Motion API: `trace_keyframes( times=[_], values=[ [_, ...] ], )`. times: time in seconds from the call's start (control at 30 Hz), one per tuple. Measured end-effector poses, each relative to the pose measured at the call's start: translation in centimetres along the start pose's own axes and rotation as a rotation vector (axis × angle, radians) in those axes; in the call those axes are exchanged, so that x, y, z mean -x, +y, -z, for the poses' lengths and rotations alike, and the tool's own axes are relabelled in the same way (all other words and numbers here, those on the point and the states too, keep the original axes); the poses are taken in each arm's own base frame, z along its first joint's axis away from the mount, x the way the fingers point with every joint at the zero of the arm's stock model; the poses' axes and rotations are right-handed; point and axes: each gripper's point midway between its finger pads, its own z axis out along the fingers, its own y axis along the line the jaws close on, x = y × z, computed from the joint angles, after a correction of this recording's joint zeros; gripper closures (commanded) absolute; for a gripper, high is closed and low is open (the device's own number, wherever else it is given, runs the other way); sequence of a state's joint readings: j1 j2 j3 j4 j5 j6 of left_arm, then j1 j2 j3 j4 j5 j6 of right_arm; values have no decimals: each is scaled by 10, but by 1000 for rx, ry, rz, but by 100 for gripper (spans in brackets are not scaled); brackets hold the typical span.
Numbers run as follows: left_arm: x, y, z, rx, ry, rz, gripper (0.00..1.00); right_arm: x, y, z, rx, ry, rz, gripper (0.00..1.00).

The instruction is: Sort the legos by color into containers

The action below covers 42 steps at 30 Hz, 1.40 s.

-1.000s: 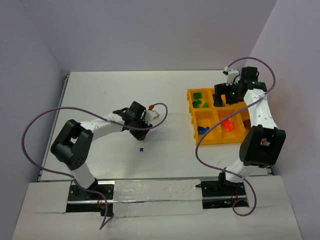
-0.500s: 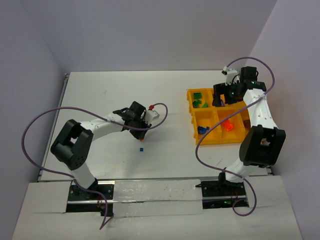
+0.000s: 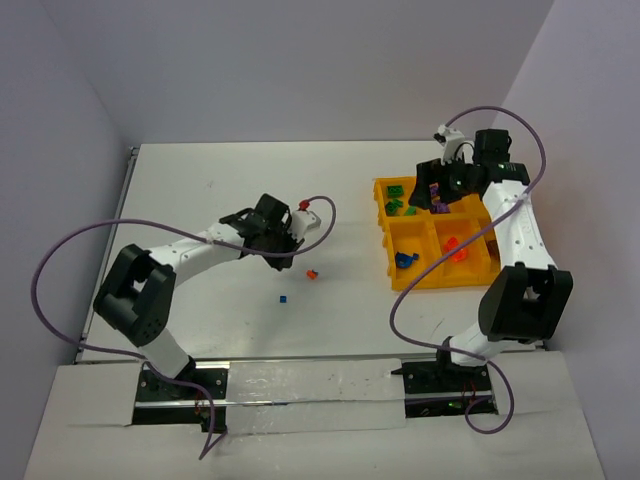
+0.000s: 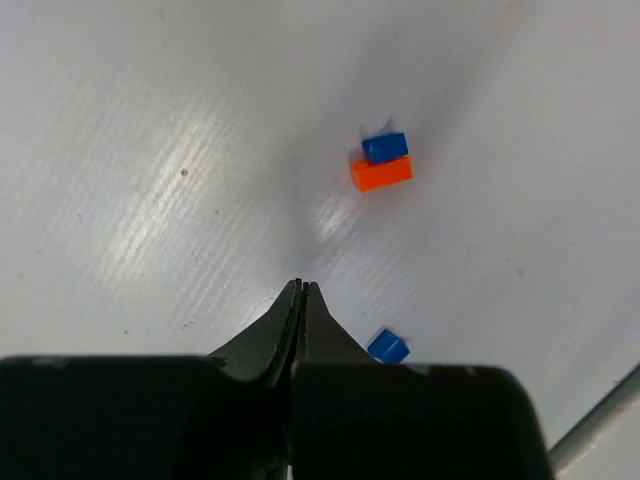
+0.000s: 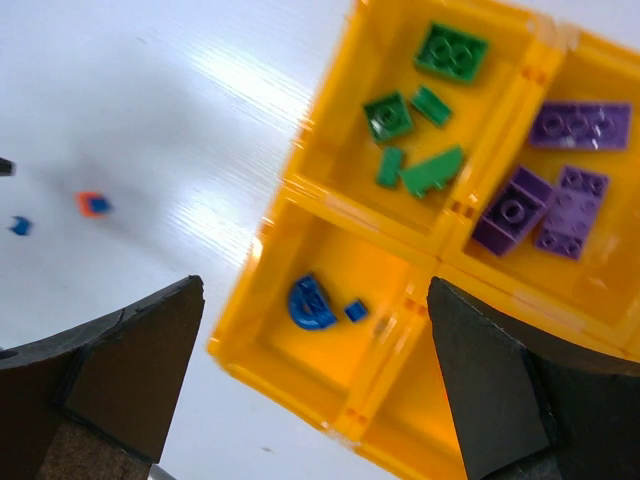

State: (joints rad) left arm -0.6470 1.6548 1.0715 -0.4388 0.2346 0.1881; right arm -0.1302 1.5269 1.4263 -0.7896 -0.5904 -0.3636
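Observation:
The yellow-orange tray [image 3: 386,238] stands at the right. In the right wrist view its compartments [image 5: 268,245] hold green legos [image 5: 420,130], purple bricks [image 5: 552,190] and blue pieces [image 5: 312,302]; in the top view orange pieces [image 3: 455,250] lie in a near compartment. My right gripper [image 3: 436,186] hovers open and empty above the tray's far left part [image 5: 315,380]. On the table lie an orange-and-blue bit [image 4: 382,165] [image 3: 312,273] and a tiny blue bit [image 4: 387,346] [image 3: 283,297]. My left gripper [image 4: 300,287] is shut and empty, its tip [image 3: 287,256] just short of the orange-and-blue bit.
White walls close the table at the back and both sides. A purple cable [image 3: 320,205] loops beside the left wrist. The table's left edge [image 3: 125,200] runs along a grey rail.
My left gripper has shut and lifted slightly, beside the orange-and-blue bit on the table. My right gripper has lifted and shifted left over the tray; purple bricks now show.

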Motion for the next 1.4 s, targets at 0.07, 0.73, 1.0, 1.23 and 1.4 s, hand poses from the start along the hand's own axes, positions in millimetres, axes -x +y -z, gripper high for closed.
trace_keyframes(
  times=[0.07,0.73,1.0,1.23,1.4],
  values=[
    [19,0,12,-16,-61,11,100,15,18,5,32,-55,21,0],
    [47,-36,-8,-126,-78,-58,34,29,44,-5,52,-91,-62,0],
    [23,-43,-35,-133,-14,-121,43,23,33,-10,28,-71,-90,0],
    [21,-44,-53,-120,-8,-156,44,21,30,-12,24,-62,-95,0],
    [19,-41,-61,-103,0,-163,49,20,30,-12,21,-62,-96,0]
  ],
)
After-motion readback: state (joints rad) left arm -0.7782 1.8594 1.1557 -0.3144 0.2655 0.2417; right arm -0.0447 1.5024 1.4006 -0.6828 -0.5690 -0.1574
